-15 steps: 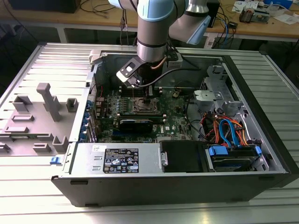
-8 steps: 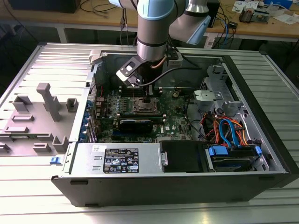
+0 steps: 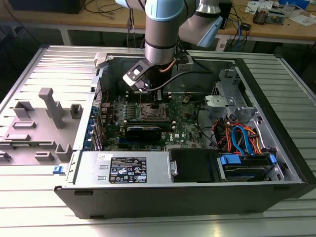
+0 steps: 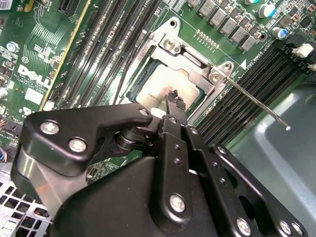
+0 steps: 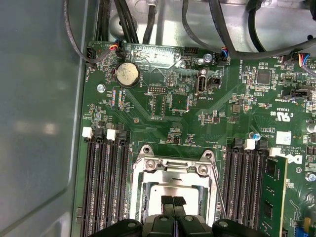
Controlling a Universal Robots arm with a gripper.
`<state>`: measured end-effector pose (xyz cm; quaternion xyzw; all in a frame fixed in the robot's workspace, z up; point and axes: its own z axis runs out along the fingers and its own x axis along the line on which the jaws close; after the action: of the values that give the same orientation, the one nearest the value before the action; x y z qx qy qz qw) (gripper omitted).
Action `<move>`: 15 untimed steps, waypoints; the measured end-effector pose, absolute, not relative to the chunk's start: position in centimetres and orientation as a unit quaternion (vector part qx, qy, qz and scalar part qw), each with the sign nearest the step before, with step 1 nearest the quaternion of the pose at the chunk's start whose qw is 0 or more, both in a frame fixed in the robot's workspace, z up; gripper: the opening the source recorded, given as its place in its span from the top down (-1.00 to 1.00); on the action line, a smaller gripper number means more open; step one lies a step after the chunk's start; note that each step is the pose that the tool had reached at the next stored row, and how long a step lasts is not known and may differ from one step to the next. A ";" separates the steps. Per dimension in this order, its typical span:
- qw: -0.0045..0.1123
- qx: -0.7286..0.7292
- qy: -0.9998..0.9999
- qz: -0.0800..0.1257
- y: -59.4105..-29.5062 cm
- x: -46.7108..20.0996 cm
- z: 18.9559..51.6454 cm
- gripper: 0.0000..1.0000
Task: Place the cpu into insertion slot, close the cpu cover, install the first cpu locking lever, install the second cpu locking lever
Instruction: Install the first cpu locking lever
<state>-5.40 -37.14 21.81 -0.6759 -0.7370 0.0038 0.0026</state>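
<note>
In the exterior view, the hand hung inside the open computer case, walled on every side, just above the insertion slot. In the second wrist view, the hand was narrow, tips together and gripping nothing, above the cpu, which lay flat under the cpu cover. A locking lever slanted outward over the memory slots. In the first wrist view, memory slots crowded both sides of the cpu cover.
</note>
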 end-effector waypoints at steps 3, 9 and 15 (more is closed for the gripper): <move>0.003 -0.676 -0.737 0.004 -37.1 -5.4 22.0 0.79; 0.005 -0.676 -0.737 0.001 -37.2 -5.4 22.7 0.79; 0.005 -0.676 -0.737 0.001 -37.2 -5.4 24.4 0.79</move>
<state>-5.40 -37.16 24.40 -0.6759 -0.7370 0.0007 0.0054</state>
